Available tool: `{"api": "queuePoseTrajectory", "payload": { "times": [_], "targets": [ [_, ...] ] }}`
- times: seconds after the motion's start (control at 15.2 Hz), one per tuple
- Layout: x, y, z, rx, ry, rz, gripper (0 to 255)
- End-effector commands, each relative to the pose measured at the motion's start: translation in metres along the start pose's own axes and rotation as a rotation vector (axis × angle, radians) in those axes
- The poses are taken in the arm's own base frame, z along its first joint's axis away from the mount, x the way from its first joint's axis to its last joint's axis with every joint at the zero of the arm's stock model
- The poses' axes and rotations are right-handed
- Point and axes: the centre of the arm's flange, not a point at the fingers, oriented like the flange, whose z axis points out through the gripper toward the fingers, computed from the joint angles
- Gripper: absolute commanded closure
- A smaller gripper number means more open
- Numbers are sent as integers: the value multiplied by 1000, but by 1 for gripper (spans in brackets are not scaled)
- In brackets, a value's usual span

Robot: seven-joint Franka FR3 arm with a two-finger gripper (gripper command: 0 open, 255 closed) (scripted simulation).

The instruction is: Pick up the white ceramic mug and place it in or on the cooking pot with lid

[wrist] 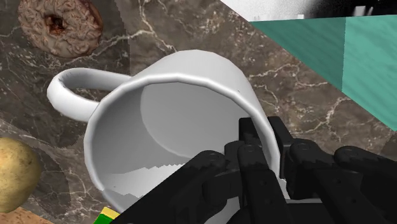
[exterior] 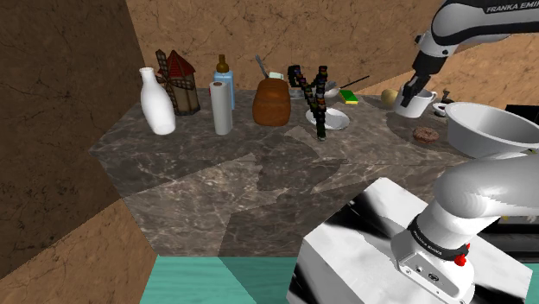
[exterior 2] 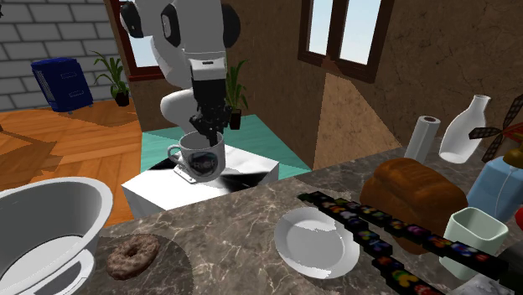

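A white mug [exterior: 415, 104] hangs in the air above the dark marble counter [exterior: 259, 173], tilted, with my gripper [exterior: 417, 86] shut on its rim. In the second exterior view the mug [exterior 2: 198, 159] is off the counter's far edge side, beneath the gripper [exterior 2: 207, 132]. The wrist view looks into the mug [wrist: 172, 108], handle away from the hand, one finger inside the rim and one outside at the gripper [wrist: 267, 149]. The large white pot [exterior: 491, 129] stands open on the counter near the mug, at the second exterior view's lower left [exterior 2: 42, 226]. I see no lid on it.
A doughnut [exterior: 425, 135] [exterior 2: 132, 254] [wrist: 60, 25] lies between mug and pot. Nearby are a potato [exterior: 389, 96], a white plate [exterior 2: 317, 243], a bread loaf [exterior 2: 415, 197], a black rack of coloured tiles [exterior 2: 394, 239], a paper roll [exterior: 222, 108] and a white bottle [exterior: 157, 102].
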Motion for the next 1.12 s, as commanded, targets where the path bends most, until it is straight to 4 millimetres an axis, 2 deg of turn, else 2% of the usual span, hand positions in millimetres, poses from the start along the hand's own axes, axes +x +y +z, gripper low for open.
{"api": "queuePoseTrajectory", "payload": {
  "times": [0.0, 0.33, 1.06],
  "targets": [
    [0, 2, -11, 0, 0, 0, 255],
    [2, 4, -37, 0, 0, 0, 255],
    [-82, 122, -40, 0, 0, 0, 255]
  ]
}}
